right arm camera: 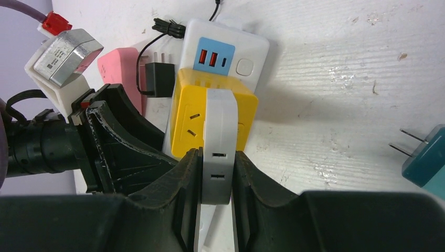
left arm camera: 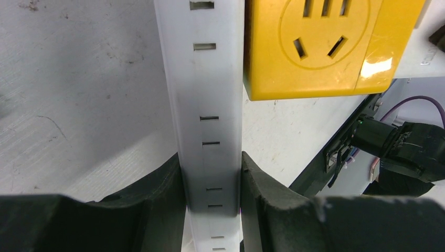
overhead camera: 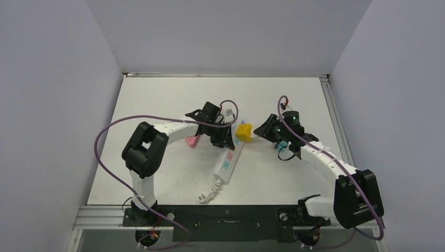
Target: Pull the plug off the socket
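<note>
Left gripper (left arm camera: 211, 160) is squeezing the long white socket (left arm camera: 210, 79) between its fingers, while the right gripper (right arm camera: 216, 157) is pinching the yellow plug (right arm camera: 186, 123) just ahead of it.

You're in a robot lab test cell: plain grey walls (overhead camera: 52, 79) box in a white table (overhead camera: 157, 100), aluminium rail (overhead camera: 105, 214) and black base plate (overhead camera: 225, 216) along the frame's bottom edge.

White socket (overhead camera: 226, 165), its outlets pastel pink and blue, with red ports on a blue panel (right arm camera: 210, 56) at its far end. Yellow plug (overhead camera: 243, 131) with a white band. Pink adapter (overhead camera: 192, 140) to its left, teal adapter (right arm camera: 424, 163) to its right. White bench (overhead camera: 157, 105); purple cables (right arm camera: 18, 6).
</note>
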